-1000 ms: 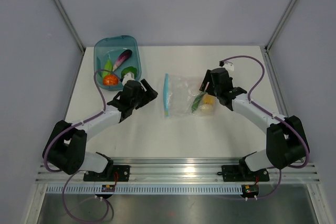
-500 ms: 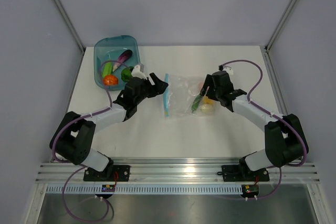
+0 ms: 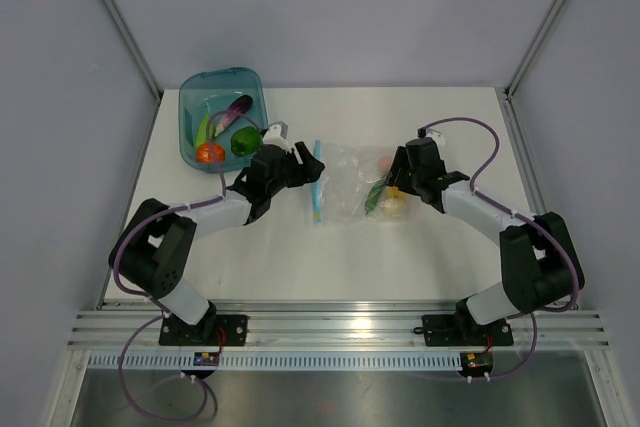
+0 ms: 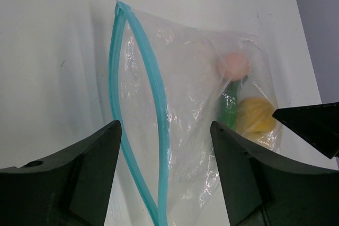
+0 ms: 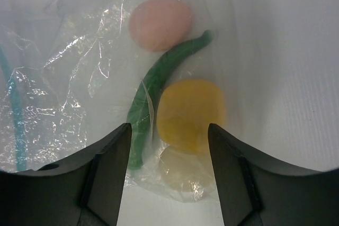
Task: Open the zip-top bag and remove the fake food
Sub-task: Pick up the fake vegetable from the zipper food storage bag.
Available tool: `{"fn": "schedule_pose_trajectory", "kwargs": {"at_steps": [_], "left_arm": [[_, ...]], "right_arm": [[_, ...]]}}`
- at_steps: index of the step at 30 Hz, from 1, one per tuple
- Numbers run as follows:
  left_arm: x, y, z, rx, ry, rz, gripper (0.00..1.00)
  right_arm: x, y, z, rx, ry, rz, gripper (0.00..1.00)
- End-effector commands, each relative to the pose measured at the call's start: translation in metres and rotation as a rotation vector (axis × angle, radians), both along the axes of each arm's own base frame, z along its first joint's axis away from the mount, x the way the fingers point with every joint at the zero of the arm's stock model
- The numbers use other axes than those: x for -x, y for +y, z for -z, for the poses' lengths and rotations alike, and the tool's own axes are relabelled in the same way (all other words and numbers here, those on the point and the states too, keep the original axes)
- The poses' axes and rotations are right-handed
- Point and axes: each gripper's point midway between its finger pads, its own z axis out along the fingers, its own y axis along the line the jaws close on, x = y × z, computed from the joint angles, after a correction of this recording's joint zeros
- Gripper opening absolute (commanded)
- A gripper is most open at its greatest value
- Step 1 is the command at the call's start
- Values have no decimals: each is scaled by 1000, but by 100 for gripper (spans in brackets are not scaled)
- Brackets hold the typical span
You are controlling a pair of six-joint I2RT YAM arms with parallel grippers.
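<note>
The zip-top bag (image 3: pixel 345 179) lies flat mid-table, its teal zip strip (image 3: pixel 317 183) on the left. In the left wrist view the strip (image 4: pixel 158 104) gapes open. Inside the bag (image 5: pixel 79 62) are a pink piece (image 5: pixel 160 23), a green pod (image 5: pixel 151 96), a yellow lemon (image 5: pixel 192 110) and a pale piece (image 5: pixel 186 177). My left gripper (image 3: pixel 304 162) is open and empty, fingers (image 4: pixel 69 178) straddling the bag's mouth. My right gripper (image 3: pixel 396 187) is open over the food at the closed end, fingers (image 5: pixel 100 178) either side of the lemon and pale piece.
A teal translucent tub (image 3: pixel 192 99) stands at the back left, holding an orange-red tomato (image 3: pixel 209 152), a green pepper (image 3: pixel 243 142), a purple eggplant (image 3: pixel 238 107) and a green piece. Grey walls enclose the table on three sides.
My left gripper has swung right from beside the tub to the bag's zip strip. My right gripper has shifted slightly down over the food in the bag.
</note>
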Motion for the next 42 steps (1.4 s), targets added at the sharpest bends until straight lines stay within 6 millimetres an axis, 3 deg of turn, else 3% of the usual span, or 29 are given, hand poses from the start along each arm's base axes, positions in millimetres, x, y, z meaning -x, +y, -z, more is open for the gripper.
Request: {"fn": "schedule_pose_trajectory", "kwargs": {"at_steps": [1,7,10,14,19,27,36,42], "left_arm": [[-17,-7,-10,-8,-44,0,67],[-19,-10,-8,-11,-43,9,60],[-17,-16,-8,4,-36,44,56],[-16,-21,-9,16,-36,66,46],[-13,-23,-14,31,-54,80,34],[-12,-21,-17,28,-59,72,19],[-10,-20,-20,30,-64,73,14],[-9,-19,-21,31,-65,70,13]], "right_arm": [[-12,1,-5,-1,-38,-12,66],[-17,2,4,29,-11,-25,63],[-20,4,7,36,0,-35,54],[-21,4,6,45,-4,-40,37],[-20,7,-2,27,-23,-61,0],[-14,3,-25,21,-78,-55,0],[-2,15,-52,154,-147,-75,0],[2,21,-56,209,-161,-87,0]]}}
